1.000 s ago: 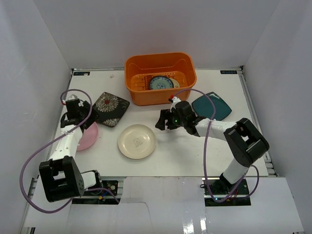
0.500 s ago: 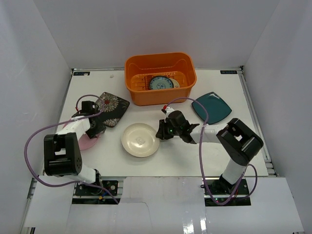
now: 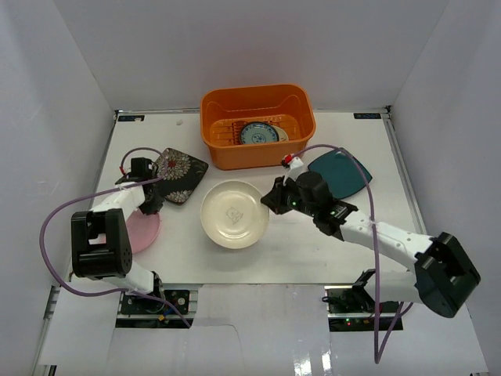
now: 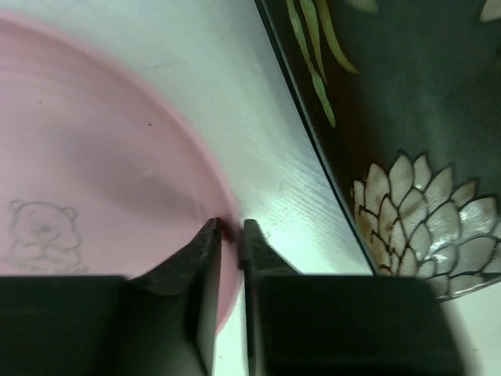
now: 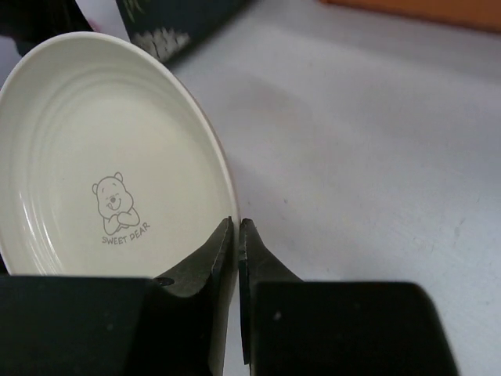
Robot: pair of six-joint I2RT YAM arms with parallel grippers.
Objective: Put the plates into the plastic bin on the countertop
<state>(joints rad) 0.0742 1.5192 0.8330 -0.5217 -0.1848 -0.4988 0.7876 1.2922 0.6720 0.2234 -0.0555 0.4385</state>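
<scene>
The orange plastic bin [image 3: 227, 153] stands at the back of the white countertop [image 3: 313, 251] with a floral blue plate [image 3: 259, 134] inside. My right gripper [image 3: 271, 199] [image 5: 236, 225] is shut on the right rim of the cream plate [image 3: 234, 214] [image 5: 102, 157], which has a bear drawing and looks raised off the surface. My left gripper [image 3: 151, 205] [image 4: 229, 229] is shut on the right rim of the pink plate [image 3: 142, 231] [image 4: 94, 172]. The black flowered plate [image 3: 177, 174] [image 4: 407, 117] lies just beyond it. The teal plate [image 3: 348, 168] is partly hidden behind my right arm.
White walls close in the countertop on the left, back and right. The bin's front wall [image 5: 423, 6] shows at the top right of the right wrist view. Purple cables loop beside both arms.
My right gripper has shut on the cream plate's rim and carried it up and to the right. My left gripper swung to the pink plate's right edge and closed on its rim.
</scene>
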